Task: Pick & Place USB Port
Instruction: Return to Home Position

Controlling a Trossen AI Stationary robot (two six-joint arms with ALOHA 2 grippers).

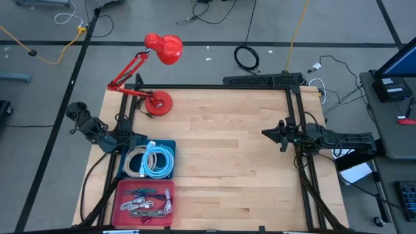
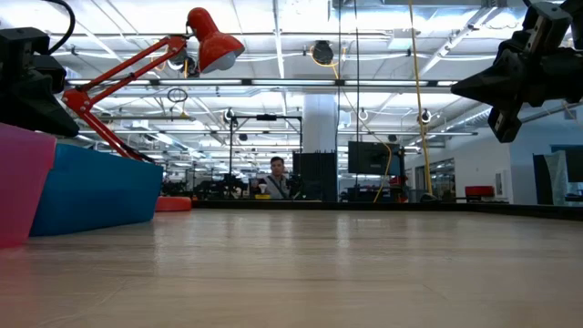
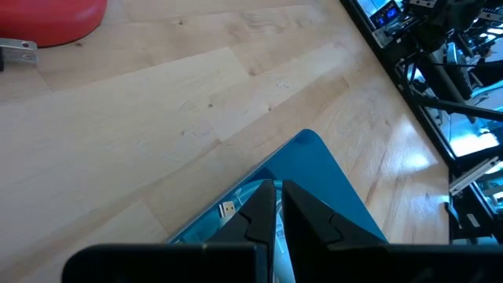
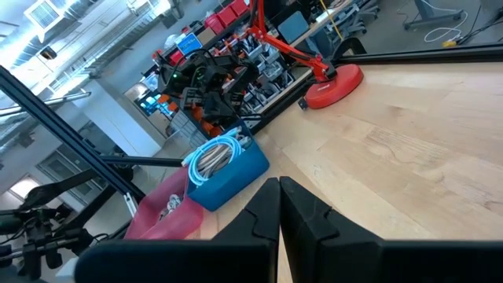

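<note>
- Over the table (image 1: 227,169), seen from above: my left gripper (image 1: 133,138) hangs at the left edge, by the far rim of the blue bin (image 1: 171,146). My right gripper (image 1: 266,133) sits over the right side, pointing left, well apart from both bins.
- Coiled pale cables (image 1: 151,161) lie in the blue bin. The red bin (image 1: 117,198) stands just beside its near side and holds loose cables (image 1: 146,200). A red lamp (image 1: 158,103) stands at the far left corner.
- At table height: the red bin (image 2: 23,182) is nearest on the left, the blue bin (image 2: 100,191) behind it, and the lamp (image 2: 214,41) stands beyond both. My right gripper (image 2: 466,88) hangs high on the right, clear of the wood. A person (image 2: 276,176) sits far off in the room.
- Through my left wrist: my fingers (image 3: 259,218) are pressed together, clenched on nothing, just above a corner of the blue bin (image 3: 338,189). The lamp's base (image 3: 55,20) is across the bare wood.
- Through my right wrist: my fingers (image 4: 263,211) are likewise closed, with nothing between them. Far across the table stands the blue bin (image 4: 240,171) with its coiled pale cables (image 4: 212,157). The red bin (image 4: 169,214) is beside it, and the lamp (image 4: 334,82) stands farther along.
</note>
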